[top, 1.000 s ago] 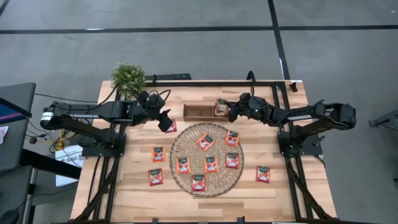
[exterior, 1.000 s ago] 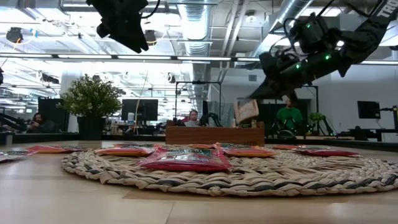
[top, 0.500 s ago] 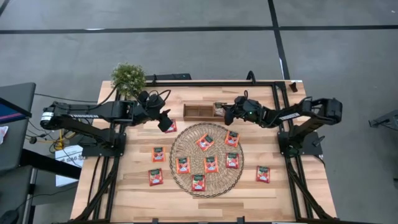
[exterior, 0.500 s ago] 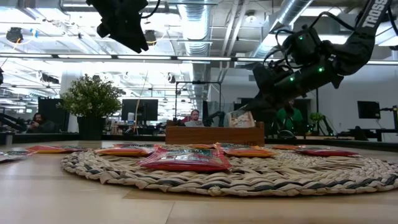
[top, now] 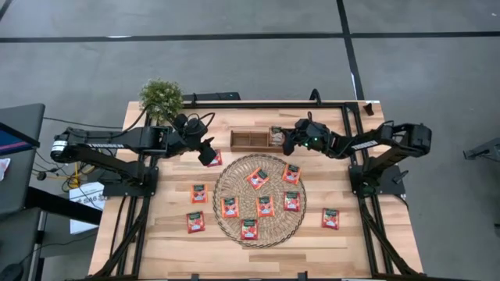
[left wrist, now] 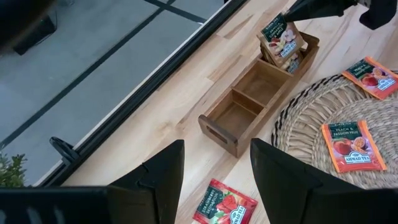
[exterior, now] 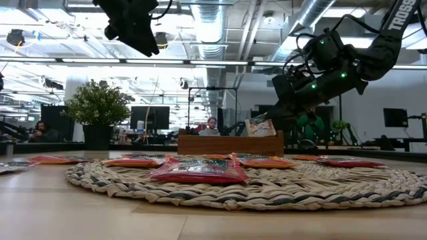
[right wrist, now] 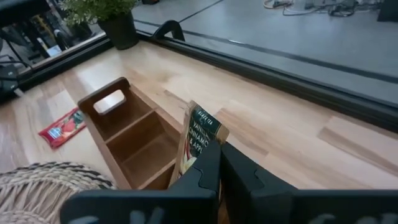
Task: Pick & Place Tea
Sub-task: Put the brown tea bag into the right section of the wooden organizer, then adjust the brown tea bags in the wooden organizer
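Observation:
My right gripper (top: 283,142) is at the right end of the brown wooden tray (top: 251,140) and is shut on a pale tea sachet (right wrist: 198,138). In the low view the sachet (exterior: 260,125) sticks up over the tray's rim (exterior: 230,137). My left gripper (top: 208,154) hangs open above the table, left of the tray, with nothing between its fingers (left wrist: 160,175). Several red-orange sachets (top: 258,178) lie flat on the round woven mat (top: 219,187). Others lie on the table around it (top: 199,193). My right gripper pinches the pale sachet between its two fingers (right wrist: 211,163) at the edge (right wrist: 206,149) nearest the gripper. The fingers come from the table's right, slanting a little down. The sachet stands on edge, slightly tilted, and its lower end dips into the tray's right end compartment (left wrist: 292,56).
A potted plant (top: 161,97) stands at the table's far left corner. The tray's other two compartments (left wrist: 245,106) are open. One red sachet (top: 215,159) lies just under my left gripper, and a lone one lies near the right edge (top: 330,218). People sit in the room beyond.
My right gripper has gone down and a little toward the table's left, onto the tray's right end, rolling slightly. The pale sachet went with it, from just at the tray's rim to dipping behind it.

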Robot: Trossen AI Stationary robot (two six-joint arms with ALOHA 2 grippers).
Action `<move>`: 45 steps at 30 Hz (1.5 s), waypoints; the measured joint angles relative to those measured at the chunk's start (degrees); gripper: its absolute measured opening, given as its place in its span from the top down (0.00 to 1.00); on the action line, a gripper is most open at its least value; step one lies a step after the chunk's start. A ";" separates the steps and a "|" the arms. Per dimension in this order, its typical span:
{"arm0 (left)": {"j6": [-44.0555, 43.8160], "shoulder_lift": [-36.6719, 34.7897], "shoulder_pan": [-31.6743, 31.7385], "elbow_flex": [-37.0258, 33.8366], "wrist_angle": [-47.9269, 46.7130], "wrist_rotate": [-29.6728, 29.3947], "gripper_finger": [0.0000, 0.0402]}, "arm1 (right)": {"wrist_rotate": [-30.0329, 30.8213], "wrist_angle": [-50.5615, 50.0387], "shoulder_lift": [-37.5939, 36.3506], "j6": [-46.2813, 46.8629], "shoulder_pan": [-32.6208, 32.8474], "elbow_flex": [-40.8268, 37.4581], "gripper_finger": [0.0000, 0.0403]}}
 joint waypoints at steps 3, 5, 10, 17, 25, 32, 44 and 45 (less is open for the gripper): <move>0.00 0.00 0.00 0.00 0.00 0.00 0.56 | -0.06 -0.01 0.00 -0.43 0.00 0.00 1.00; 0.00 0.00 0.00 0.00 -0.02 0.00 0.56 | -0.04 -0.01 0.00 -0.81 -0.02 0.00 1.00; 0.00 0.00 0.00 0.00 0.00 0.00 0.56 | -0.07 -0.03 0.00 -0.82 -0.02 0.00 1.00; 0.00 0.00 0.00 0.00 0.00 0.00 0.56 | -0.11 -0.54 0.00 -0.82 -0.02 0.00 1.00; 0.00 0.00 -0.01 0.00 0.00 0.02 0.56 | -0.15 -1.79 0.00 -0.80 -0.02 0.00 0.82; 0.00 0.00 -0.01 0.02 0.00 0.02 0.56 | -0.08 -1.38 -0.06 -0.78 -1.26 0.00 0.69; 0.45 0.02 0.00 0.02 0.03 0.04 0.56 | -0.46 -7.95 0.57 -3.42 -2.12 6.73 0.69; 0.46 0.02 0.00 0.02 0.05 0.04 0.56 | -0.48 -10.14 0.90 -4.25 -2.12 8.02 0.69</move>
